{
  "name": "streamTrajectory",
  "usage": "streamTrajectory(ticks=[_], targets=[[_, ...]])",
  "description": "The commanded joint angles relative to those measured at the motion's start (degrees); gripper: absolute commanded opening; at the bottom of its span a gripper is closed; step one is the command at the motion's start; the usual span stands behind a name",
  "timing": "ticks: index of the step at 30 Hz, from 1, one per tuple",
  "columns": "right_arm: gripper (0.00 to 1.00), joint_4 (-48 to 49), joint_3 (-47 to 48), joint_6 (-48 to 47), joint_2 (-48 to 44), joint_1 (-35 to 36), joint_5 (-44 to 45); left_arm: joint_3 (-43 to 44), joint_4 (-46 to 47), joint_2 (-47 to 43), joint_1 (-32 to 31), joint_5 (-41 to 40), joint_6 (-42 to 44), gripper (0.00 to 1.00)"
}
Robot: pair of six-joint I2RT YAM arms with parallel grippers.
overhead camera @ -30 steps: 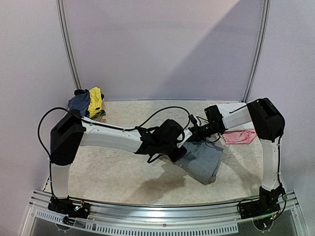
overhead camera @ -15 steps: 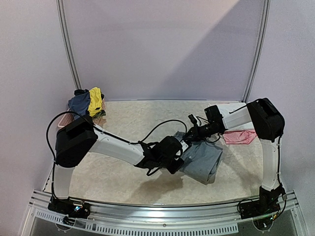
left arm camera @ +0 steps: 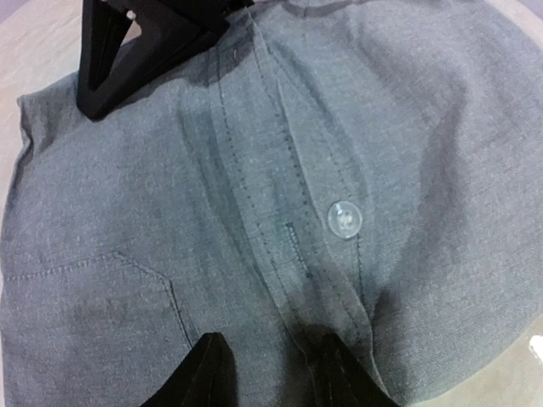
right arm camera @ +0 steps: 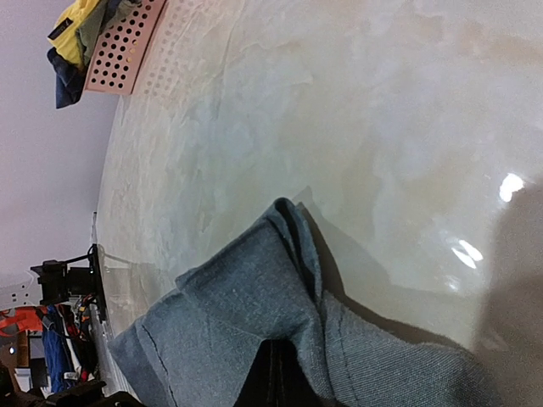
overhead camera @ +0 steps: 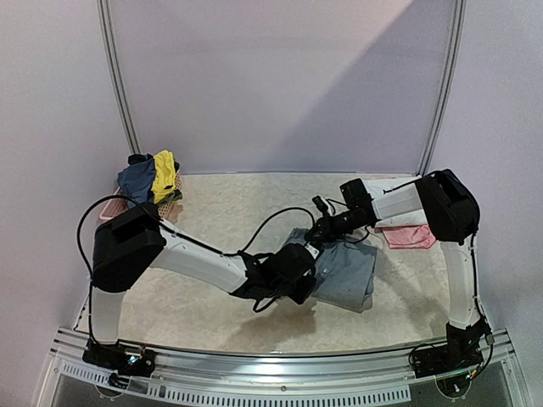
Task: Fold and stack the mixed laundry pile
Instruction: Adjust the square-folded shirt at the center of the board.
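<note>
The grey shirt lies folded mid-table, its button placket and chest pocket filling the left wrist view. My left gripper (overhead camera: 297, 273) is down on its left side, its jaws (left arm camera: 271, 360) part closed with a ridge of the placket cloth between them. My right gripper (overhead camera: 321, 227) is shut on the shirt's far edge (right arm camera: 254, 314), holding a folded corner close to the table; it shows as a black wedge (left arm camera: 127, 42) in the left wrist view. A navy top (overhead camera: 136, 175) and a yellow garment (overhead camera: 164, 174) hang over the basket. A pink piece (overhead camera: 411, 236) lies at the right.
The pink lattice basket (overhead camera: 109, 208) stands at the far left corner, also seen in the right wrist view (right arm camera: 119, 51). Black cables loop over the left arm (overhead camera: 195, 259). The metal rail (overhead camera: 271, 386) runs along the near edge.
My left gripper has sunk toward the near edge onto the shirt. My right gripper has moved left with the far edge, and the shirt has drawn in more compact.
</note>
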Motion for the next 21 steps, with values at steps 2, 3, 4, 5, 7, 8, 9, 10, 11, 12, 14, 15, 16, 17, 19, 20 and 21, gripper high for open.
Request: streamTrajectory(ticks=[2,3,4,5,7,8,9,10,11,12,14,15,16,17,19,20,21], targets=[[0.03,-7.4,5.2,-2.6,5.4,4.4,5.0,-7.8,-2.7,-3.3,-1.7,-4.8,-8.2,0.41],[0.03,-8.2,6.4,-3.4,6.1,5.3,5.2,-9.4,-2.3,-4.2,-1.7,-5.2,-9.3,0.41],[0.03,-8.2,7.4,-3.4,6.6,6.1,4.6,-11.0,-1.6,-5.1,-1.8,-5.8,-10.6,0.41],[0.03,-7.8,8.2,-3.0,7.3,6.8,4.1,-12.8,-0.9,-6.0,-1.8,-6.4,-11.9,0.41],[0.03,-8.3,10.8,-2.0,8.3,8.7,4.0,-16.1,1.4,-7.5,-1.9,-6.6,-14.3,0.41],[0.03,-9.0,12.4,-1.8,9.2,9.5,4.1,-17.4,2.5,-8.0,-2.0,-6.5,-15.2,0.41],[0.03,-9.9,14.2,-2.0,9.7,10.3,4.2,-18.2,3.6,-8.4,-2.2,-6.4,-15.9,0.41],[0.03,-10.5,15.7,-2.1,10.4,11.0,4.3,-18.9,4.7,-8.7,-2.4,-6.0,-16.1,0.41],[0.03,-11.2,17.1,-2.1,10.9,11.4,4.5,-19.2,5.4,-8.9,-2.7,-5.9,-16.1,0.41],[0.03,-11.9,18.6,-2.1,11.4,11.7,4.8,-19.1,5.8,-9.1,-3.0,-5.9,-15.9,0.41],[0.03,-13.7,20.2,-2.3,11.4,12.0,5.5,-18.7,5.1,-10.1,-3.6,-6.6,-14.9,0.42],[0.04,-14.6,20.6,-2.7,10.8,12.1,5.9,-18.3,4.2,-11.0,-3.8,-7.1,-14.2,0.42],[0.05,-15.6,21.0,-3.1,10.2,12.0,6.5,-17.9,3.2,-11.7,-3.8,-7.3,-13.6,0.43],[0.06,-16.5,21.2,-3.5,9.3,12.1,7.2,-17.4,2.1,-12.4,-3.7,-7.6,-12.8,0.44],[0.08,-18.1,21.6,-4.5,7.1,12.1,8.0,-16.1,-1.5,-14.4,-3.7,-9.1,-11.3,0.45],[0.08,-18.8,21.9,-5.0,6.1,12.1,8.2,-15.7,-2.4,-15.3,-3.7,-9.6,-10.6,0.46],[0.09,-19.4,22.2,-5.3,5.5,12.0,8.3,-15.4,-3.5,-16.4,-3.7,-10.1,-10.1,0.47]])
